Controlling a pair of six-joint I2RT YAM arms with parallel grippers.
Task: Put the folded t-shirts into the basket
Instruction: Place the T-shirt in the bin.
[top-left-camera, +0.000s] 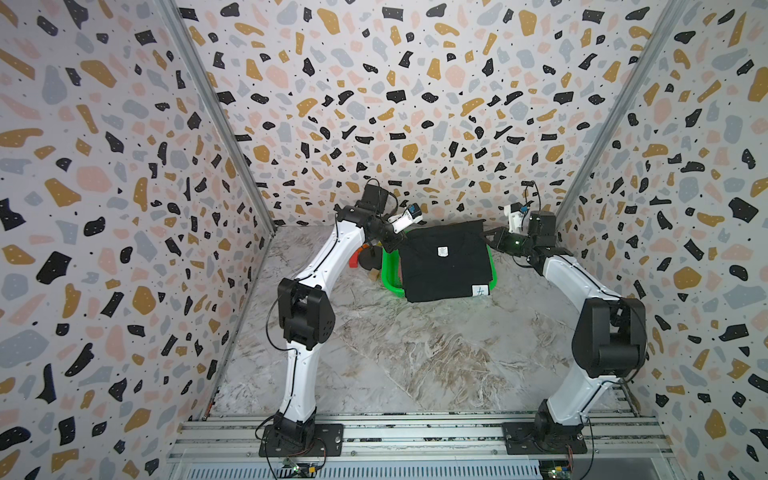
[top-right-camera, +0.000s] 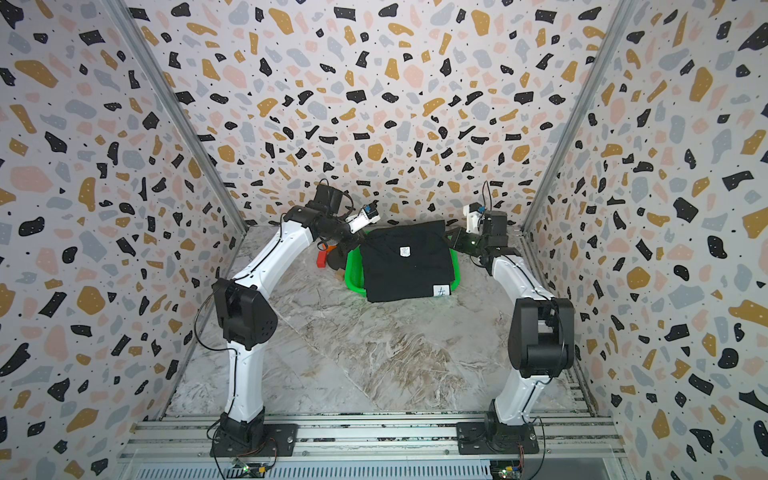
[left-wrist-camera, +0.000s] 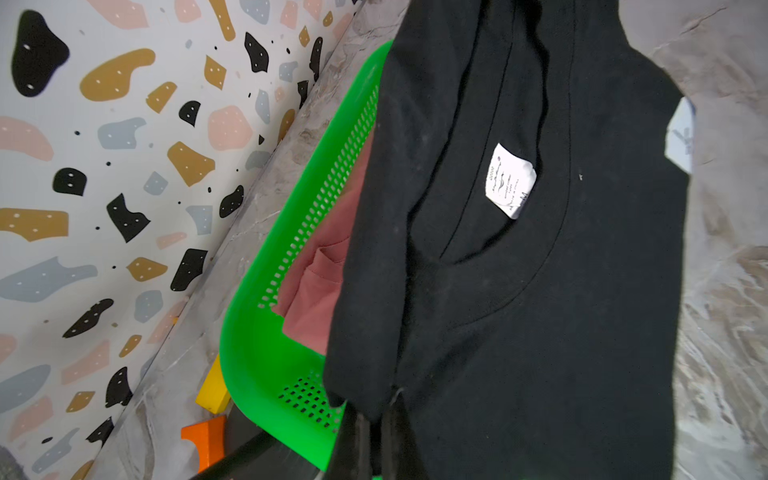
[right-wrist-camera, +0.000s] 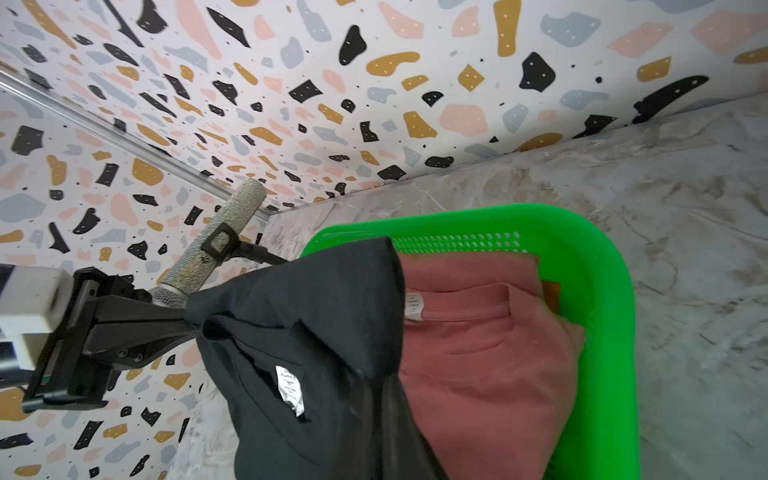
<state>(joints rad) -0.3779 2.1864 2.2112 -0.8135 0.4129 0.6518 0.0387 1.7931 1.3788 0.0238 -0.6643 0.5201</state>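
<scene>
Closest to our wrist cameras is the black t-shirt (top-left-camera: 444, 266), which we hold spread above the green basket (top-left-camera: 390, 280) at the far end of the marble-patterned tabletop (top-left-camera: 415, 353). The left gripper (top-left-camera: 395, 245) is pressed together on its far left corner and the right gripper (top-left-camera: 488, 237) pinches its far right corner. Beneath it the dusty pink t-shirt (right-wrist-camera: 478, 353) lies folded inside the basket, while the black one's near edge, bearing a white tag (top-left-camera: 481, 290), hangs past the near rim. Just beside the basket's left end sit a yellow block (left-wrist-camera: 214, 390) and an orange block (left-wrist-camera: 205, 440), with terrazzo walls (top-left-camera: 415, 104) around.
</scene>
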